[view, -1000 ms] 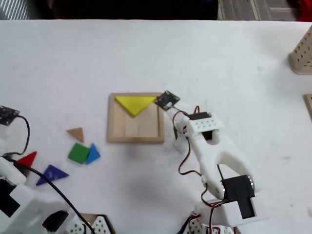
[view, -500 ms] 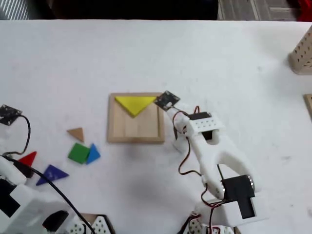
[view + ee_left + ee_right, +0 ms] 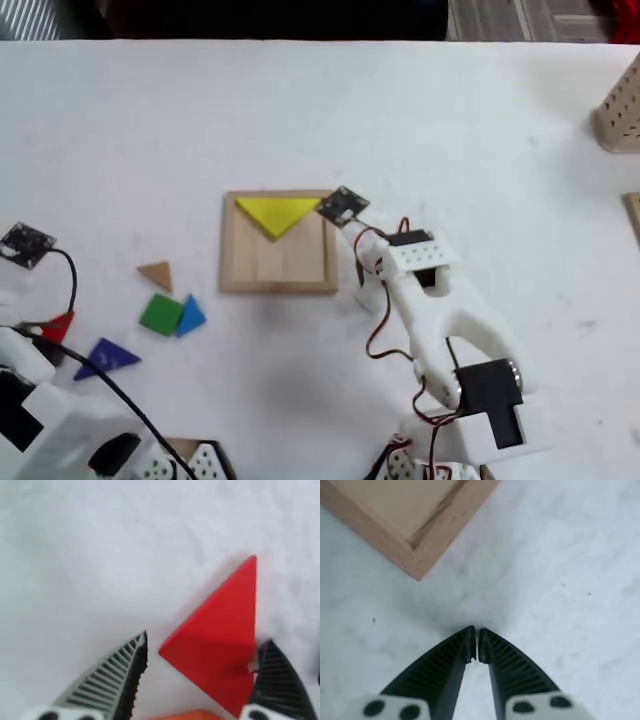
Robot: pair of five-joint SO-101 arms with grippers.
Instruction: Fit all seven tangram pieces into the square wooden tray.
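Red triangle [image 3: 220, 650]: you have it flat on the white table [image 3: 450, 130], off to the left and well apart from the wooden tray [image 3: 228, 245]. It lies between the fingers of your left gripper [image 3: 204, 642].
Left gripper: spread apart around the red triangle. The black finger [image 3: 272, 670] sits at one edge of the piece, and the grey finger [image 3: 125, 675] stands clear of it.
Right gripper [image 3: 476, 636]: your tips are pressed together on nothing, over bare table just off a corner of the wooden tray.
Wooden tray: mid-table, with your right arm just beside its right side.
Yellow triangle [image 3: 275, 212]: already inside the wooden tray, long edge along the wall farthest from the arms, point aimed at the tray's middle.
Loose pieces: to the left of the tray you have a tan triangle [image 3: 157, 273]. Nearer the arms are a green square [image 3: 161, 314] touching a light-blue triangle [image 3: 192, 315], and a dark-blue triangle [image 3: 105, 356] near the red one.
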